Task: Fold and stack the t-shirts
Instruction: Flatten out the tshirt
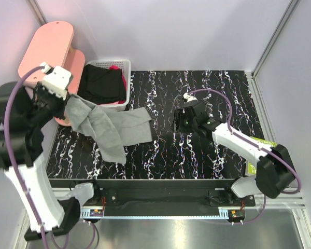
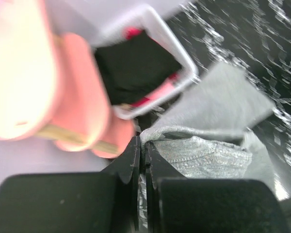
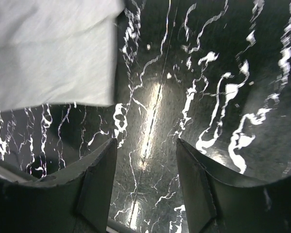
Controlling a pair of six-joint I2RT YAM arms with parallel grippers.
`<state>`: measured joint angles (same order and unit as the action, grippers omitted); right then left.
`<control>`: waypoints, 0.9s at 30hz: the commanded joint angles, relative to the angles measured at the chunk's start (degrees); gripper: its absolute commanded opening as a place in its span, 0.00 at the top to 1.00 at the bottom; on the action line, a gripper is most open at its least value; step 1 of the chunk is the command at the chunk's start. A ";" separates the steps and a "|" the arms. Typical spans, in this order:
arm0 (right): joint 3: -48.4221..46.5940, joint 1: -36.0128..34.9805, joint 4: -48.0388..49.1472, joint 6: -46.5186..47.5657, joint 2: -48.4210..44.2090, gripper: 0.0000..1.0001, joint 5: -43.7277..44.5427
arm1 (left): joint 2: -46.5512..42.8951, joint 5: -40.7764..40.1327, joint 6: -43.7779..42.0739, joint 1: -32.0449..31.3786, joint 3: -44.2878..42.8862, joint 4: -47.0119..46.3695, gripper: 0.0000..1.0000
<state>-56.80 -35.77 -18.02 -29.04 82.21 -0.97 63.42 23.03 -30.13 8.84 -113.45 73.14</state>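
**Inspector:** State of the left claw?

**Assessor:** Clenched. The two fingers are pressed together on a hemmed edge of the light grey shirt, with the cloth caught between them. The claw is raised at the left end of the tabletop, so that end of the shirt hangs from it.

**Inspector:** And the rest of that shirt?

**Assessor:** It trails down and to the right from the claw and lies rumpled across the left part of the tabletop. One portion lies just in front of the white basket.

**Inspector:** Right claw?

**Assessor:** Released. The jaws stand apart with nothing between them. It hangs over bare tabletop near the centre, just beside the shirt's right edge and clear of the cloth.

**Inspector:** Other garments?

**Assessor:** The black garment is in the basket at the rear left corner and fills most of it. A bit of magenta cloth shows beneath it at the rim.

**Inspector:** Surroundings?

**Assessor:** A pink stool stands beside the basket, off the tabletop's left edge.
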 commanded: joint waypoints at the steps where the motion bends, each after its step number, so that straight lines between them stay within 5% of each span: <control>1: -0.34 -1.49 0.44 3.19 -8.20 0.40 7.56 | -6.54 -7.71 0.94 0.74 -1.26 -6.51 1.00; 6: 1.86 -1.94 -0.26 5.04 -16.55 0.40 10.81 | -7.87 -14.68 8.66 0.65 4.10 -15.30 1.00; 11: 3.18 -2.02 -1.84 6.36 -24.27 0.41 14.15 | -1.38 4.51 13.86 -0.57 6.93 -15.05 0.98; 13: 3.71 -1.94 -2.63 6.62 -27.09 0.41 15.38 | 4.22 3.18 15.28 -6.87 5.43 -13.65 0.98; 14: 3.80 -2.02 -2.89 6.62 -27.89 0.41 15.73 | 5.82 -1.97 14.49 -16.48 5.34 -13.03 0.99; 19: 4.24 -2.02 -4.65 6.19 -31.84 0.43 18.37 | 16.18 -10.98 10.01 -42.63 6.49 -11.01 1.00; 22: 4.68 -2.20 -5.35 6.01 -32.90 0.43 18.99 | 22.51 -10.11 9.57 -49.59 2.98 -9.96 1.00; 27: 4.68 -2.37 -6.24 6.45 -33.52 0.44 19.69 | 31.48 -5.72 9.56 -52.61 -7.98 -9.34 1.00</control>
<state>-52.23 -37.45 -23.66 -23.57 49.71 16.08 93.17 14.52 -20.16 -43.24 -110.37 65.58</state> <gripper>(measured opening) 0.567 0.028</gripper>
